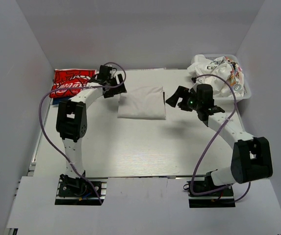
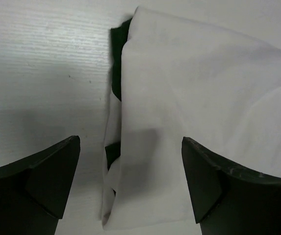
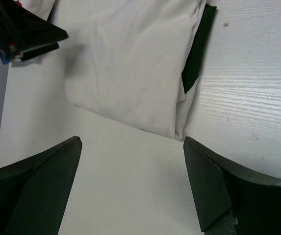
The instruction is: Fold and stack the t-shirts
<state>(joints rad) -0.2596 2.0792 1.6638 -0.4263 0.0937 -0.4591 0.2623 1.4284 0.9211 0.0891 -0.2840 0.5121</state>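
A folded off-white t-shirt (image 1: 142, 101) lies in the middle of the table, plain side up, with black print peeking out at its folded edges. It fills the right part of the left wrist view (image 2: 199, 98) and the top of the right wrist view (image 3: 130, 63). My left gripper (image 1: 116, 89) is open and empty, hovering at the shirt's left edge. My right gripper (image 1: 174, 98) is open and empty just right of the shirt. A folded red Coca-Cola t-shirt (image 1: 71, 82) lies at the far left on something dark blue. More crumpled off-white printed tees (image 1: 214, 71) sit in the basket.
A white mesh basket (image 1: 248, 90) stands at the far right corner. White walls close in the table on three sides. The left arm's purple cable loops over the table's left side (image 1: 43, 117).
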